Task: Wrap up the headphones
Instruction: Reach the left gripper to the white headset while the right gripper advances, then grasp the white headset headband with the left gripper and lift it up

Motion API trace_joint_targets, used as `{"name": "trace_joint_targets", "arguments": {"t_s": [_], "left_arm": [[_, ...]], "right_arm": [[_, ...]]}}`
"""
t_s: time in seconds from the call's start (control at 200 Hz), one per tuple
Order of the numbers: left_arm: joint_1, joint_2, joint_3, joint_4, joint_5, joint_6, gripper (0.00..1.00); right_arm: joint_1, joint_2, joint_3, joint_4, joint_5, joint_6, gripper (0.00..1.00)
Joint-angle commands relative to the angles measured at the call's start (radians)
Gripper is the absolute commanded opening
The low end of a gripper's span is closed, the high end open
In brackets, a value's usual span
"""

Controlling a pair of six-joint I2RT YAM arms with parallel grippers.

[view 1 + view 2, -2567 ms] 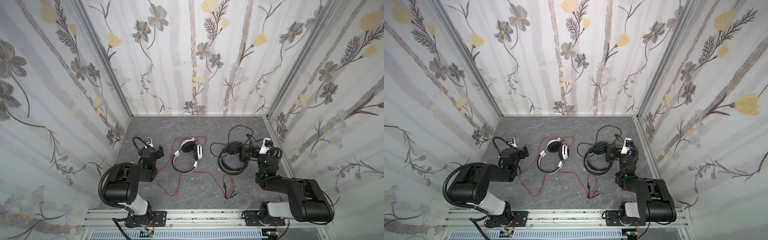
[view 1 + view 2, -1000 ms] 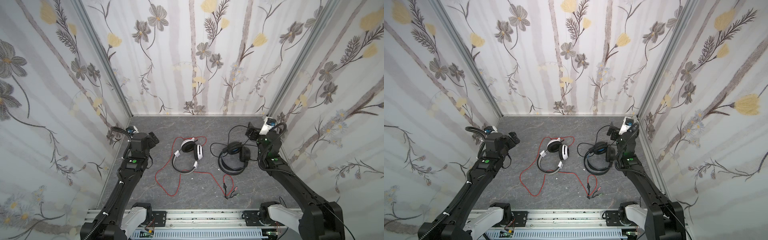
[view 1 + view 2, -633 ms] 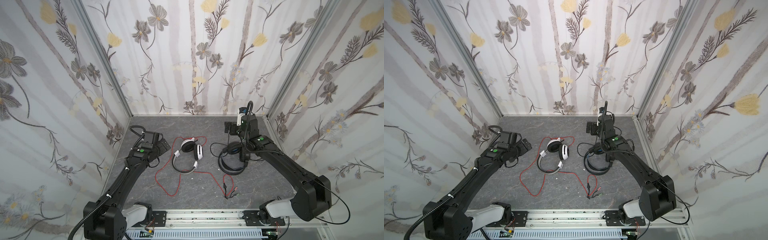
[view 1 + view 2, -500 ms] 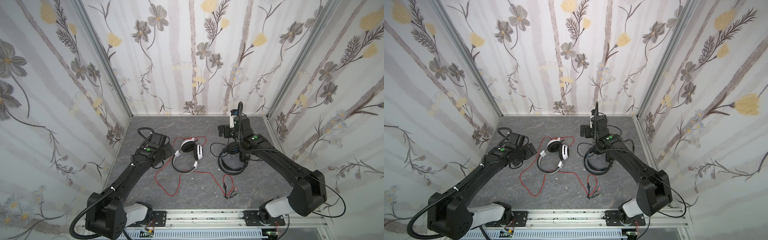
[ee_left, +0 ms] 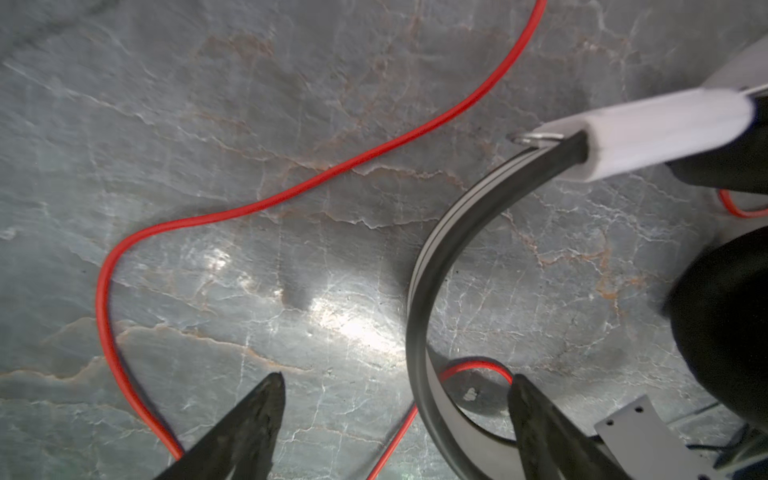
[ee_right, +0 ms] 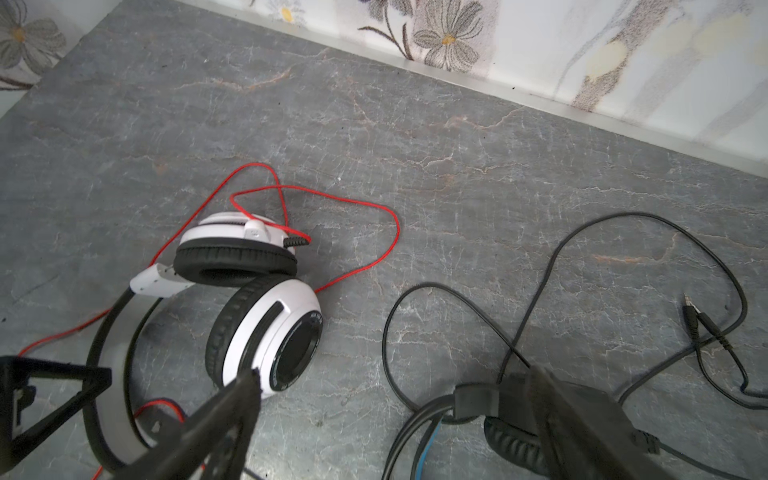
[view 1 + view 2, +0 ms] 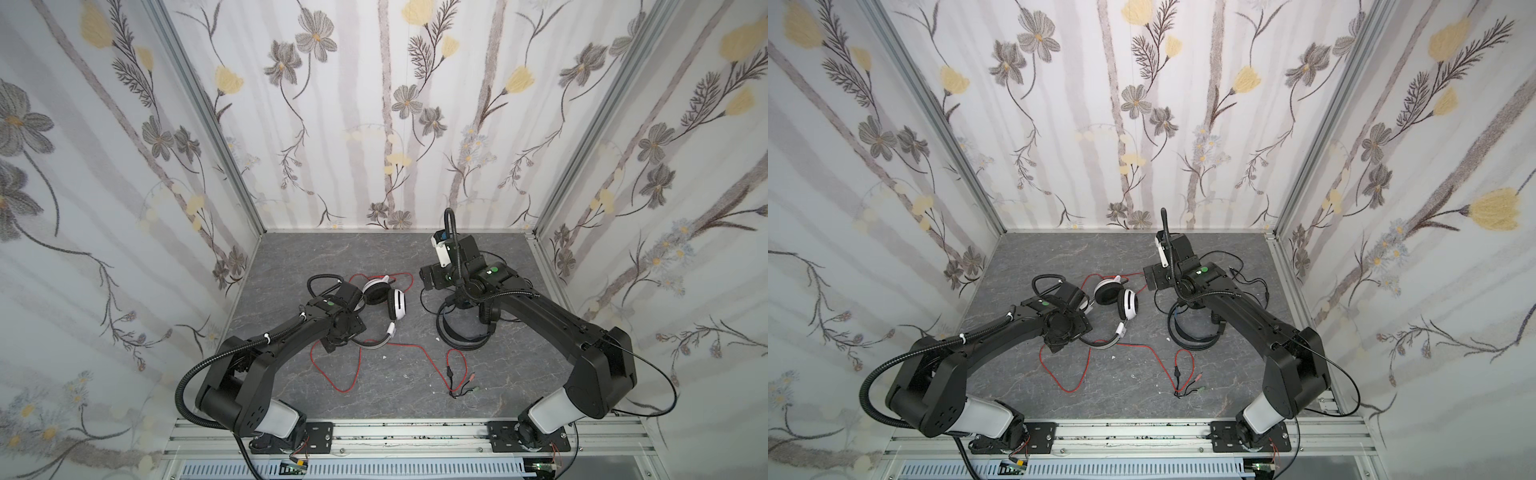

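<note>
White headphones [image 7: 397, 305] [image 7: 1126, 305] [image 6: 270, 332] with black ear pads lie left of centre, their thin red cord [image 7: 347, 376] [image 5: 257, 205] looping over the floor. Black headphones [image 7: 463, 338] [image 7: 1192, 334] [image 6: 515, 436] with a blue accent and a black cord [image 6: 623, 232] lie to the right. My left gripper [image 7: 328, 345] [image 5: 395, 380] is open and low over the white headset's grey headband [image 5: 419, 291]. The band and a red cord loop lie between its fingers, untouched. My right gripper [image 7: 426, 279] [image 6: 395, 374] hangs open above the floor between the two headsets, holding nothing.
The grey stone-patterned floor [image 7: 332, 257] is boxed in by floral walls at the left, back and right. An aluminium rail [image 7: 395, 432] runs along the front. The cords' plug ends [image 7: 461, 384] lie near the front centre, and a black jack plug [image 6: 690, 307] lies at the back right.
Both arms have unfolded and swung in from the sides. The left gripper came down over the white headset's band; the right one moved over the gap between the headsets.
</note>
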Motion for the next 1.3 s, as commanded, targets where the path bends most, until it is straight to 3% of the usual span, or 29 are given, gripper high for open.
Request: {"name": "trace_joint_targets", "arguments": {"t_s": [0.0, 0.115, 0.44, 0.565, 0.819, 0.939, 1.014, 1.189, 1.294], "left_arm": [[-0.03, 0.031, 0.017, 0.016, -0.06, -0.077, 0.75], [-0.049, 0.079, 0.03, 0.035, -0.071, -0.119, 0.62], [-0.129, 0.233, 0.105, 0.007, -0.139, -0.226, 0.52], [-0.131, 0.235, 0.113, -0.014, -0.158, -0.246, 0.36], [-0.109, 0.218, 0.249, -0.136, -0.245, -0.119, 0.09], [-0.091, 0.219, 0.349, -0.215, -0.295, -0.013, 0.0], [-0.085, 0.239, 0.455, -0.292, -0.356, 0.106, 0.0], [-0.093, 0.306, 0.794, -0.489, -0.599, 0.496, 0.0], [-0.097, 0.275, 0.901, -0.472, -0.715, 0.709, 0.0]], "right_arm": [[0.01, -0.052, -0.041, -0.024, -0.026, -0.045, 1.0], [0.015, -0.136, -0.098, -0.006, -0.042, -0.06, 1.0], [0.016, -0.27, -0.162, 0.02, -0.047, -0.11, 1.0], [0.016, -0.315, -0.17, 0.038, -0.042, -0.115, 1.0], [0.016, -0.353, -0.175, 0.077, -0.048, -0.168, 1.0], [0.014, -0.367, -0.178, 0.088, -0.092, -0.169, 1.0], [0.014, -0.395, -0.194, 0.113, -0.119, -0.169, 1.0], [0.012, -0.509, -0.241, 0.19, -0.221, -0.184, 1.0], [0.013, -0.59, -0.281, 0.26, -0.271, -0.186, 1.0]]}}
